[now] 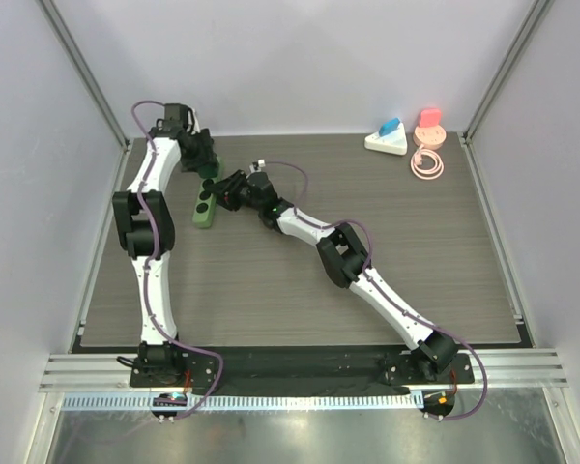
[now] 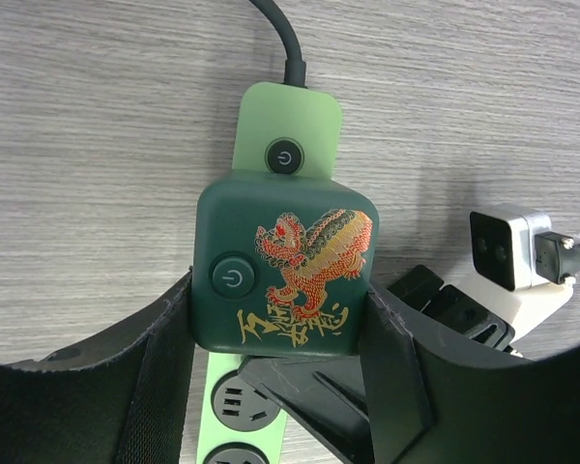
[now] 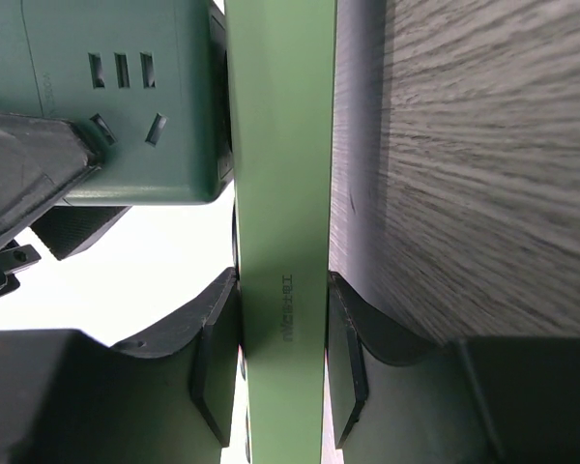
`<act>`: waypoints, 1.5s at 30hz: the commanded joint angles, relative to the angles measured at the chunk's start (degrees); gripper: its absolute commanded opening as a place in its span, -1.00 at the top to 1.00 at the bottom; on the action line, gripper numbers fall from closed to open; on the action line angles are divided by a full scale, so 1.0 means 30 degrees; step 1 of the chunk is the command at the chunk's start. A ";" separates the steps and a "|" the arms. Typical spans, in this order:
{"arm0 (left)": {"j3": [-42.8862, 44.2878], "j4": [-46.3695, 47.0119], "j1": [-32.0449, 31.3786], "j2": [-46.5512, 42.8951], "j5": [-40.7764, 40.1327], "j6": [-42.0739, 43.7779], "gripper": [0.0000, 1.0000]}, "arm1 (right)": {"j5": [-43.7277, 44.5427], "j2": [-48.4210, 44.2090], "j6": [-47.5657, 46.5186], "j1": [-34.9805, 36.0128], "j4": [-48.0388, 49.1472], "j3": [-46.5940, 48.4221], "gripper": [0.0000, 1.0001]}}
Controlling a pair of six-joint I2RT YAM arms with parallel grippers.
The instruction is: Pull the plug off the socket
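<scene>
Gripping plug (image 2: 285, 261) w/ left gripper (image 2: 282, 314), pinning socket strip (image 3: 280, 174) w/ right gripper (image 3: 282, 333)

Clenched on both: left on the two flanks of the dark green cube w/ dragon print, right w/ one finger either side of the light-green bar, seen edge-on. Found at approx 10 o'clock of table (image 1: 387, 280), plug seated near cord end of strip, at 12 o'clock from the spare outlets in left wrist view; looks fully home, not yet out. For a clean pull: draw straight along pin axis, square to strip face, no rocking or twist; hold right clamp firm as counter-force, else risk of dragging strip along w/ plug. Start slow, expect sudden give at pin release; mind slip on smooth plastic, avoid pressing pwr btns
</scene>
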 commanded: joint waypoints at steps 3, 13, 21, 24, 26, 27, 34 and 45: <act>-0.1899 0.1858 0.1389 -0.1315 0.2123 -0.2469 1.00 | 0.0258 0.0699 0.0178 -0.0310 -0.1184 -0.1302 0.98; -0.3641 0.3427 -0.0383 -0.4247 -0.2167 -0.0782 1.00 | 0.0958 0.0524 -0.1044 -0.0223 -0.3519 -0.0277 0.98; 0.2353 -0.0847 -0.0794 -0.2082 -0.3365 -0.1102 1.00 | 0.1750 0.0172 -0.2569 -0.0077 -0.6920 0.0045 0.98; 0.0240 0.0902 -0.1878 -0.3656 -0.5888 0.0419 1.00 | 0.1605 0.0347 -0.2132 -0.0076 -0.7097 0.0658 0.98; -0.1496 0.2800 -0.2347 -0.5293 -0.6158 0.0833 1.00 | 0.1633 0.0319 -0.1925 -0.0018 -0.7099 0.0748 0.98; -0.3245 0.3422 -0.2349 -0.5738 -0.5895 0.0775 1.00 | 0.1634 0.0231 -0.1721 -0.0018 -0.6983 0.0690 0.98; -0.5429 0.4278 -0.0771 -0.6299 -0.2387 -0.1183 1.00 | 0.0668 -0.0150 -0.0961 -0.0164 -0.5345 -0.0040 0.97; -0.5376 0.4402 0.1727 -0.5801 0.1180 -0.3834 1.00 | 0.0373 0.0172 -0.1363 -0.0223 -0.5279 -0.0394 0.98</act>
